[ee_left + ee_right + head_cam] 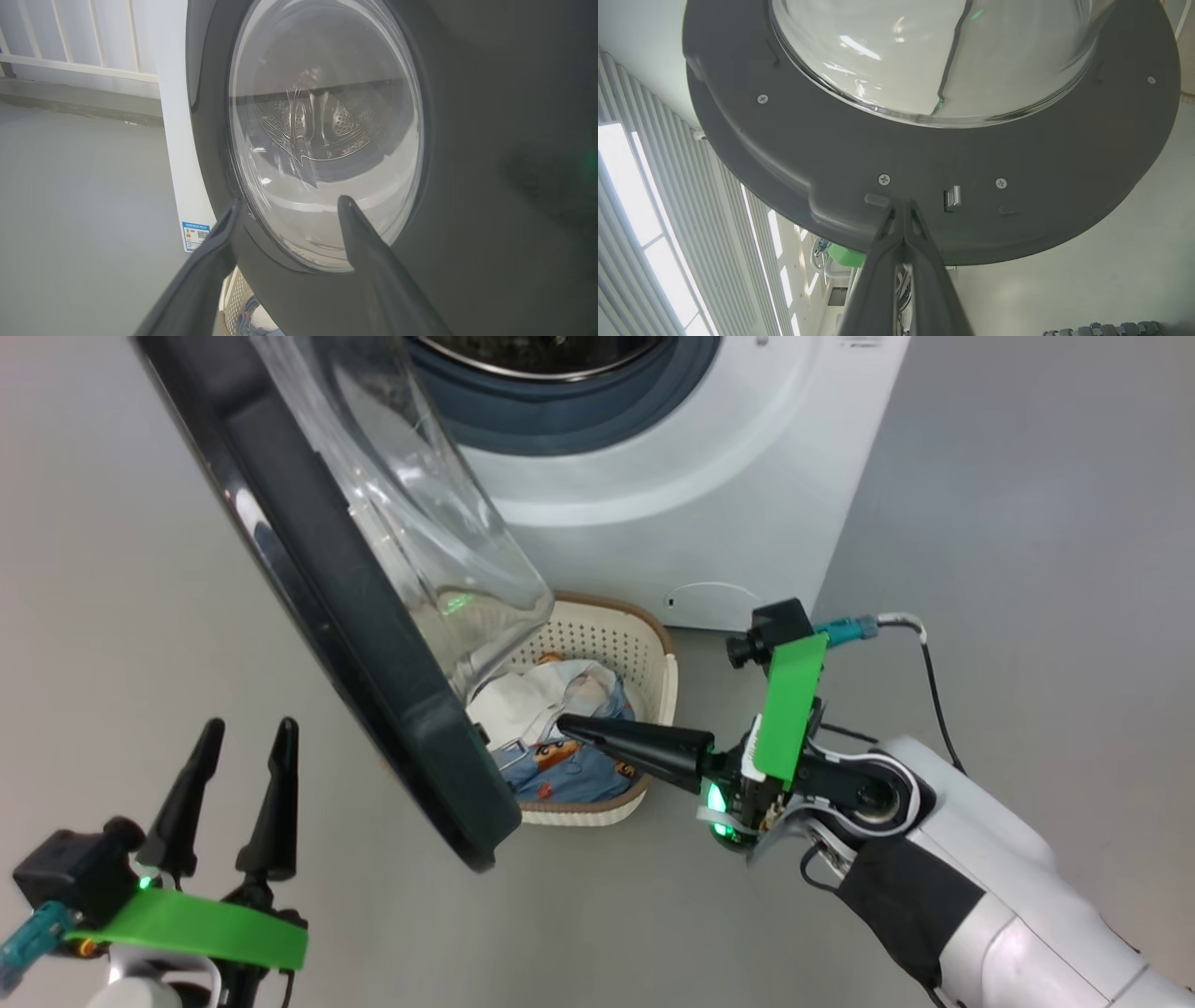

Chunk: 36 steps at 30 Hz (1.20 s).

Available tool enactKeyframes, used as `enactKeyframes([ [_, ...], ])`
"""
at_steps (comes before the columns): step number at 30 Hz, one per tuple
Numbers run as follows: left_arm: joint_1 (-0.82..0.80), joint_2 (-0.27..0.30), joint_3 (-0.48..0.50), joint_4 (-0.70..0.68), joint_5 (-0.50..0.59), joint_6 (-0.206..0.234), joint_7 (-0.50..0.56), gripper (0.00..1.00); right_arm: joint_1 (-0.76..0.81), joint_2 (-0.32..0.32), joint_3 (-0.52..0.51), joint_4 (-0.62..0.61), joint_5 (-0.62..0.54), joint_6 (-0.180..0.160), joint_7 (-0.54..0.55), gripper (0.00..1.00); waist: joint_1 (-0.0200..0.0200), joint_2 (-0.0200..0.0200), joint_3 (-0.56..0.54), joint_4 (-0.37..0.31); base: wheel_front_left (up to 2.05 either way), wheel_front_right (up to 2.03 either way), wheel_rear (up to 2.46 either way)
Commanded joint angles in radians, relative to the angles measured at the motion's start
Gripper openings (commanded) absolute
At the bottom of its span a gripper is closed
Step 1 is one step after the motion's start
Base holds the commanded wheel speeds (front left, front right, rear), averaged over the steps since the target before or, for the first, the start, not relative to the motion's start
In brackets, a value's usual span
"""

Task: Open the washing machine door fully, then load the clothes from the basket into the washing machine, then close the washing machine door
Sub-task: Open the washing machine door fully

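door: washing machine door (359, 616) part-open, slanting across the head view, glass bowl facing the machine
washing machine: (747, 476) white front just behind the door, grey gasket (560, 425) at the top edge; drum (322, 126) seen through the glass in the left wrist view
right gripper: (563, 722) fingers pressed together, gripping nothing; tips aimed at the door's inner rim (1017, 154), by a small raised tab just beside the metal latch (953, 197); contact unclear
left gripper: (250, 728) fingers spread wide, holding nothing, on the door's outer side, apart from it
basket: (667, 663) on the floor (1027, 523) in front of the machine, partly behind the door's lower edge
clothes: (569, 779) inside the basket, white piece over blue bear print, under the right fingers
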Motion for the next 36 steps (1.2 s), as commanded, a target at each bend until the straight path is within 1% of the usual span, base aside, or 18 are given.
enactKeyframes([
  [1, 0.005, 0.037, 0.045, -0.018, 0.012, -0.003, -0.006, 1.0, 0.042, 0.001, -0.007, -0.043, 0.012, 0.003, -0.014, 0.0, 0.0, 0.0, -0.036, -0.032, 0.0, 0.0, 0.0],
  [7, 0.052, 0.034, 0.059, -0.018, 0.026, -0.003, -0.006, 1.0, 0.119, -0.042, -0.027, -0.105, 0.029, 0.003, -0.055, 0.0, 0.0, 0.0, -0.071, -0.068, 0.0, 0.0, 0.0],
  [17, 0.078, 0.031, 0.071, -0.013, 0.037, -0.003, -0.006, 1.0, 0.223, -0.084, -0.071, -0.182, 0.023, 0.003, -0.129, 0.0, 0.0, 0.0, -0.101, -0.102, 0.0, 0.0, 0.0],
  [18, 0.082, 0.031, 0.075, -0.013, 0.038, -0.003, -0.006, 1.0, 0.234, -0.086, -0.081, -0.191, 0.017, 0.003, -0.145, 0.2, 0.0, 0.0, -0.104, -0.105, 0.0, 0.0, 0.0],
  [19, 0.086, 0.031, 0.078, -0.014, 0.039, -0.003, -0.006, 1.0, 0.245, -0.087, -0.092, -0.2, 0.011, 0.003, -0.161, 0.47, 0.0, 0.0, -0.107, -0.109, 0.0, 0.0, 0.0],
  [20, 0.091, 0.03, 0.083, -0.015, 0.041, -0.003, -0.006, 1.0, 0.257, -0.088, -0.105, -0.211, 0.005, 0.003, -0.175, 1.0, 0.0, 0.0, -0.109, -0.113, 0.0, 0.0, 0.0],
  [26, 0.109, 0.024, 0.096, -0.015, 0.044, -0.003, -0.006, 1.0, 0.34, -0.103, -0.173, -0.262, -0.055, 0.003, -0.253, 1.0, 0.0, 0.0, -0.12, -0.13, 0.0, 0.0, 0.0],
  [29, 0.111, 0.021, 0.098, -0.016, 0.041, -0.003, -0.006, 1.0, 0.37, -0.106, -0.215, -0.284, -0.121, 0.003, -0.324, 1.0, 0.0, 0.0, -0.125, -0.139, 0.0, 0.0, 0.0],
  [33, 0.116, 0.014, 0.102, -0.021, 0.045, -0.003, -0.006, 1.0, 0.383, -0.104, -0.266, -0.297, -0.273, 0.003, -0.475, 1.0, 0.0, 0.0, -0.124, -0.152, 0.0, 0.0, 0.0],
  [35, 0.114, 0.013, 0.104, -0.022, 0.046, -0.003, -0.006, 1.0, 0.383, -0.1, -0.285, -0.288, -0.36, 0.003, -0.57, 1.0, 0.0, 0.0, -0.122, -0.157, 0.0, 0.0, 0.0],
  [36, 0.112, 0.013, 0.104, -0.021, 0.045, -0.003, -0.006, 1.0, 0.376, -0.101, -0.287, -0.274, -0.443, 0.003, -0.649, 1.0, 0.0, 0.0, -0.121, -0.16, 0.0, 0.0, 0.0],
])
